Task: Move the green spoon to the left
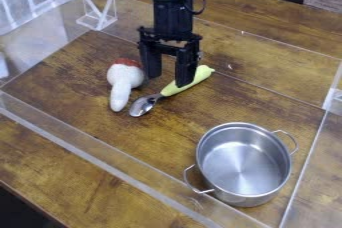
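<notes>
A wooden table (80, 172) fills the frame, ringed by a low clear wall (107, 167). At lower right stands a steel pot (243, 162), upright and empty. In the upper centre the black gripper (170, 70) points downward, fingers spread apart and grasping nothing, hanging directly over the upper end of the green spoon (179, 82). The spoon lies at centre, tilted, its silver bowl toward lower left. Just left of that bowl lies a white mushroom toy (123, 85) with a red cap.

I judge this a robot test bench in a lab: a wooden table (80, 92) fenced by clear acrylic walls (94, 162), with a toy mushroom (123, 84) and small pot (243, 162) as props.
</notes>
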Robot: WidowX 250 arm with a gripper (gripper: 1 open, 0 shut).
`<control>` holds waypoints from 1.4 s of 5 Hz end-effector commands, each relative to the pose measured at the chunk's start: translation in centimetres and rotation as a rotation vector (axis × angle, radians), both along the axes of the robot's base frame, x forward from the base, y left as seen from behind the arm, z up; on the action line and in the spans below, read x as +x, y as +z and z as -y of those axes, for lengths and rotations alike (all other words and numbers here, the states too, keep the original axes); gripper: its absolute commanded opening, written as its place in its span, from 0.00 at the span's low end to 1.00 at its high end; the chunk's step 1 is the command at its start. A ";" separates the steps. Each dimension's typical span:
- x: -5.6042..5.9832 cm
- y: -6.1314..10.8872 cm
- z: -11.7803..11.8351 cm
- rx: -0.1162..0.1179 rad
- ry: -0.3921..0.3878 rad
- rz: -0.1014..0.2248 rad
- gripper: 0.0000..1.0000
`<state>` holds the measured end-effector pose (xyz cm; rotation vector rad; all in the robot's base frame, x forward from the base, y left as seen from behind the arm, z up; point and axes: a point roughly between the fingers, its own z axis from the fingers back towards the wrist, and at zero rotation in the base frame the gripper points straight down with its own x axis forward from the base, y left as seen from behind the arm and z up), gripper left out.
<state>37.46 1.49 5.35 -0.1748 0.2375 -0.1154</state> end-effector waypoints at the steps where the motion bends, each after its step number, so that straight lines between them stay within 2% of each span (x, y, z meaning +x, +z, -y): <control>1: 1.0 1.5 1.3 0.010 -0.027 0.063 1.00; 5: 2.8 -0.7 2.8 0.021 -0.051 0.067 1.00; 6: 2.9 -0.9 2.8 0.022 -0.051 0.068 0.00; 7: 3.0 -0.9 2.8 0.024 -0.054 0.069 0.00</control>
